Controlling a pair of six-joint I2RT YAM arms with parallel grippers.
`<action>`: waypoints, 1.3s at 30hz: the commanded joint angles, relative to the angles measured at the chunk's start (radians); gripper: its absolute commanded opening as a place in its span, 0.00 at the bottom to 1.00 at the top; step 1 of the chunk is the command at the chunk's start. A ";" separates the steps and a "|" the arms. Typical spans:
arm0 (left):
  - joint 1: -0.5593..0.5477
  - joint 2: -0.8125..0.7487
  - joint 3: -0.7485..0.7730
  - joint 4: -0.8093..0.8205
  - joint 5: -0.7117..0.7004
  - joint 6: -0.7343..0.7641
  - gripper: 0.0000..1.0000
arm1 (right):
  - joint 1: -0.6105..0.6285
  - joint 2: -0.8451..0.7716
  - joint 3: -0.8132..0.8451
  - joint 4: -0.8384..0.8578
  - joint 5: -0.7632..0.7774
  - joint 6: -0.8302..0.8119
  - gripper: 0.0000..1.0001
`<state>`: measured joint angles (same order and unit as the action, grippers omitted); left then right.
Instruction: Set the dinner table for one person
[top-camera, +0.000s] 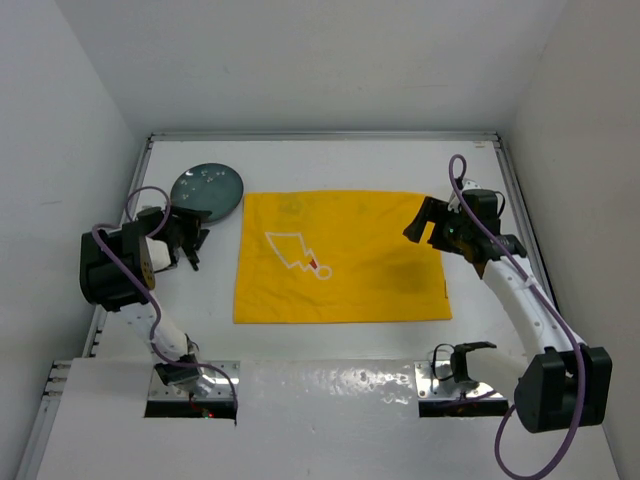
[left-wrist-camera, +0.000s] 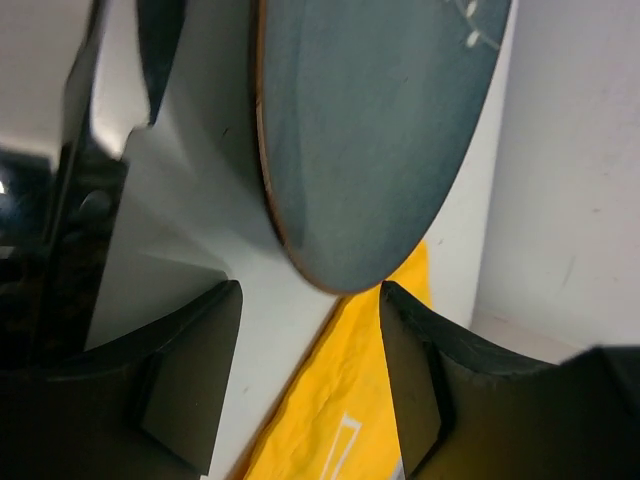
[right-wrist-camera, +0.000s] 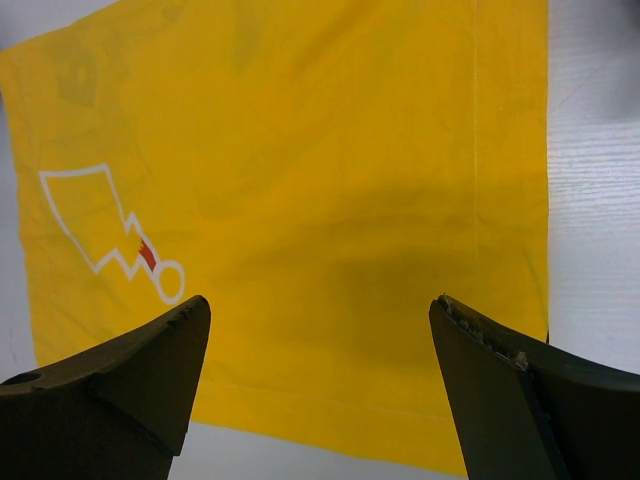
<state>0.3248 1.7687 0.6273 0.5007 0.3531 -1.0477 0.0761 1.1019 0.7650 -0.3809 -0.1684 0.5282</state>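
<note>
Top external view: a black two-finger left gripper (top-camera: 192, 247) is seen to the left of the rectangular yellow cloth placemat (top-camera: 340, 258), near that placemat's left edge. Its jaws are spread apart and nothing is held between them. A round, flat, dark blue-green plate (top-camera: 207, 190) is laid just off the placemat's far left corner; whether its rim touches the cloth cannot be told. The large white rectangular dinner table (top-camera: 330, 155) is spread beneath the placemat and is exposed as a bare band on every side of it, with thin metal rails along its edges. A white outline drawing with a small red mark is printed on the left half of the placemat. A black two-finger right gripper (top-camera: 424, 228) is held above the placemat's right part, close to its far right corner, and a faint shadow is cast on the cloth there.

In the left wrist view, the plate's rim is seen just ahead of the gap between the parted fingers (left-wrist-camera: 195, 380), with the placemat's corner beyond it.

In the right wrist view, the two dark fingers (right-wrist-camera: 120, 385) are set wide apart over the placemat, empty, and white tabletop is shown to the right of the placemat.
</note>
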 joint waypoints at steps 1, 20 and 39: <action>0.013 0.070 0.040 0.156 -0.008 -0.067 0.55 | 0.007 -0.031 -0.007 0.042 -0.006 -0.014 0.89; 0.013 0.172 0.089 0.262 0.017 -0.169 0.00 | 0.007 -0.011 -0.018 0.059 0.007 -0.028 0.89; -0.065 -0.201 0.052 0.066 0.357 0.042 0.00 | 0.007 -0.050 0.010 0.024 0.015 -0.047 0.88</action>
<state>0.3164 1.6821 0.6468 0.5106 0.5591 -1.1152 0.0761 1.0771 0.7368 -0.3687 -0.1604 0.4900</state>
